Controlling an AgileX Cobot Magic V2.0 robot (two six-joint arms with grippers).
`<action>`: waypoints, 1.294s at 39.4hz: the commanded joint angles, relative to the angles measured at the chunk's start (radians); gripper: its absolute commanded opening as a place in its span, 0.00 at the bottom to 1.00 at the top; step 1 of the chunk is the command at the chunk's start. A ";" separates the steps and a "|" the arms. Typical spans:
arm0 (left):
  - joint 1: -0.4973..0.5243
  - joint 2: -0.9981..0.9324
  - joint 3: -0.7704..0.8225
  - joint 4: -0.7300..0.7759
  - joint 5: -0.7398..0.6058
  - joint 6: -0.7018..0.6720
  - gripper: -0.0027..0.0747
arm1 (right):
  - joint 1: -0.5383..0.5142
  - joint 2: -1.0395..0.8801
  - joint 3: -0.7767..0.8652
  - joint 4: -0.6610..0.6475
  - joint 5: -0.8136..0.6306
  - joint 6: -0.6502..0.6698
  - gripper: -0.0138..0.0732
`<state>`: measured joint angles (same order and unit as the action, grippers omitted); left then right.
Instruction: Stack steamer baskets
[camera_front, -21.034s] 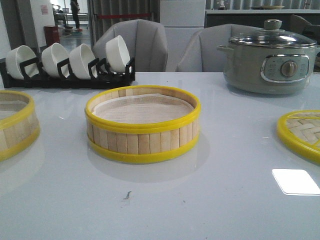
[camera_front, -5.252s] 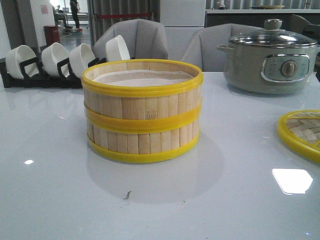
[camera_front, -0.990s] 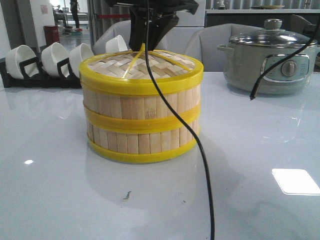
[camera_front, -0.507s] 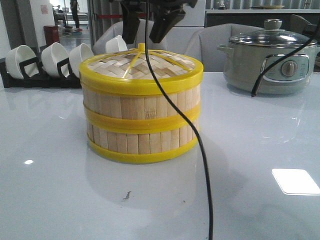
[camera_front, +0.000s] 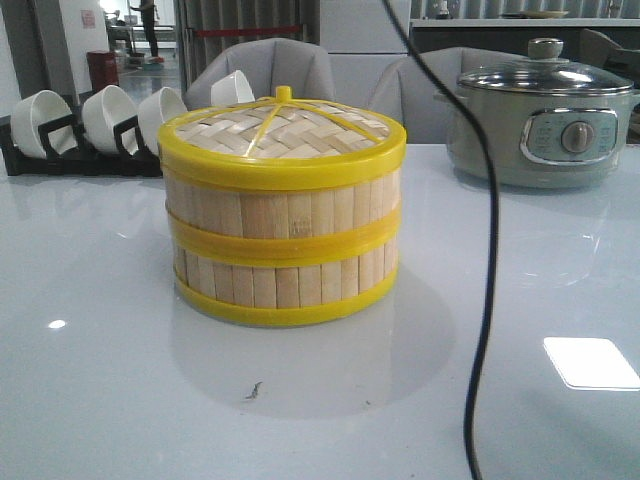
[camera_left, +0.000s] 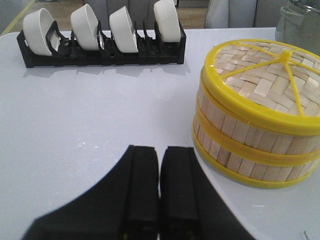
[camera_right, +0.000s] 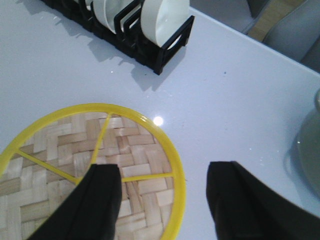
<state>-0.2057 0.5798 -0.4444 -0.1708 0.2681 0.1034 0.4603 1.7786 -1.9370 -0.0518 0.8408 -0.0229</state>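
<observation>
- Nearest the front edge of the bench (camera_front: 120, 400), a black cable (camera_front: 485, 300) hangs down across the front view, and that is all of the right arm this view shows now; half a second ago its fingers were parted just above the lid's knob.
- Left gripper (camera_left: 159, 190) sits low over bare bench, beside the stack and clear of it, fingers pressed together with only a hairline between them, holding nothing.
- Mid-bench, the steamer baskets (camera_front: 283, 255) stand one on the other, rims lined up, the yellow band between them level all the way round. They look square and settled.
- On top lies the woven lid (camera_front: 282, 132), seated inside the upper rim, knob (camera_front: 283, 94) upright and free. Five seconds ago the top basket was open, so the cap is the newest addition.
- From above, the right gripper (camera_right: 165, 197) hovers over the lid's edge, fingers spread wide, empty, off the weave.
- My read: the release is done and the arm has lifted off. The stack looks finished, with nothing left but pulling the arms back.
- Along the far edge, left side, the black rack of white bowls (camera_front: 130, 125); at the far right corner, the grey-green pot (camera_front: 540, 115) with its glass lid, both well apart from the stack.
</observation>
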 joint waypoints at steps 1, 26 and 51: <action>-0.005 0.000 -0.029 -0.010 -0.089 -0.008 0.15 | -0.042 -0.160 0.127 -0.021 -0.146 -0.003 0.72; -0.005 0.000 -0.029 -0.010 -0.089 -0.008 0.15 | -0.497 -0.824 1.082 0.153 -0.525 -0.003 0.72; -0.005 0.000 -0.029 -0.010 -0.089 -0.008 0.15 | -0.544 -1.184 1.620 0.153 -0.811 -0.003 0.72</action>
<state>-0.2057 0.5798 -0.4444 -0.1708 0.2681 0.1034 -0.0772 0.6187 -0.3267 0.0960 0.1577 -0.0229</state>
